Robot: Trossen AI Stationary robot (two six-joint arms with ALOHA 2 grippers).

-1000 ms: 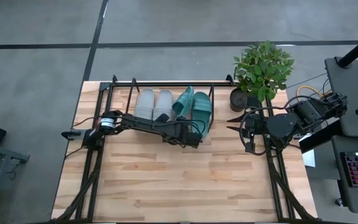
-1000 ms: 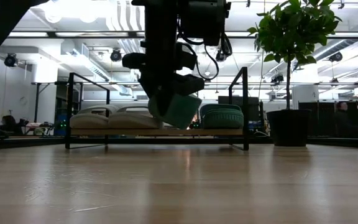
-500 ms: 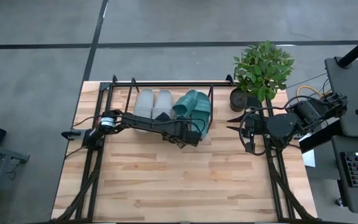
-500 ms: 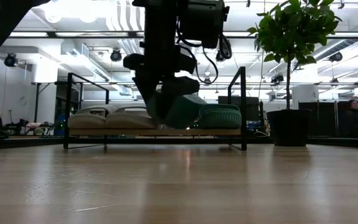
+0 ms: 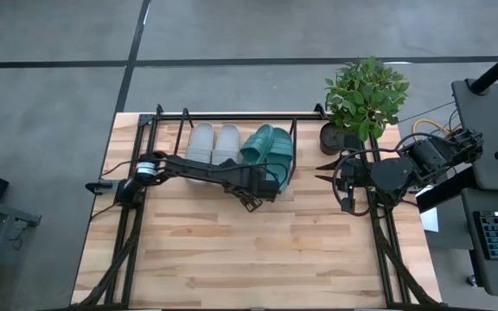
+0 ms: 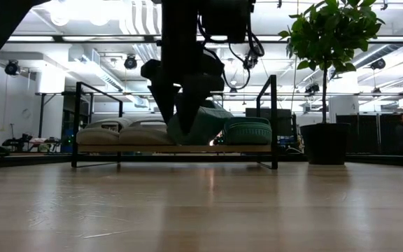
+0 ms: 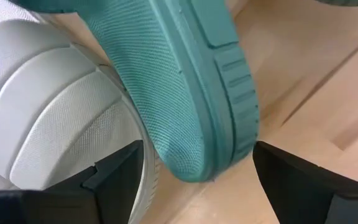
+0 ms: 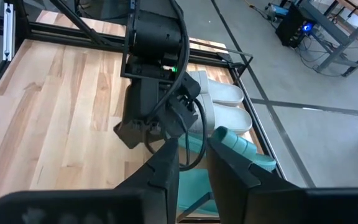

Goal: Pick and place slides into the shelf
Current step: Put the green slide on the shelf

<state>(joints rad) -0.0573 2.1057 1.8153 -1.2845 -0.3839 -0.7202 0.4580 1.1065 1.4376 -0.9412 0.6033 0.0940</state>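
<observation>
Two light grey slides [image 5: 213, 143] and two teal slides lie side by side in the shelf [image 5: 232, 117] at the table's far edge. The right teal slide [image 5: 284, 154] lies flat. The left teal slide [image 7: 185, 93] is tilted, its near end on the wood base [image 7: 291, 81], beside a grey slide [image 7: 55, 118]. My left gripper [image 7: 197, 155] points steeply down over that near end, open, one finger on each side and a gap to each. My right gripper [image 5: 318, 168] hangs high by the table's right edge, nearly shut, with nothing between its fingers.
A potted plant [image 5: 366, 95] stands at the far right corner, just right of the shelf's end loop [image 6: 275, 119]. Black arm frames run along both table sides. Bare wooden tabletop [image 5: 258, 250] stretches from the shelf to the near edge.
My left gripper has opened wide and let go of the left teal slide, rolling a little at the wrist while staying in place. The slide, held steeply on edge before, has sunk and tipped flatter onto the shelf beside the other teal slide.
</observation>
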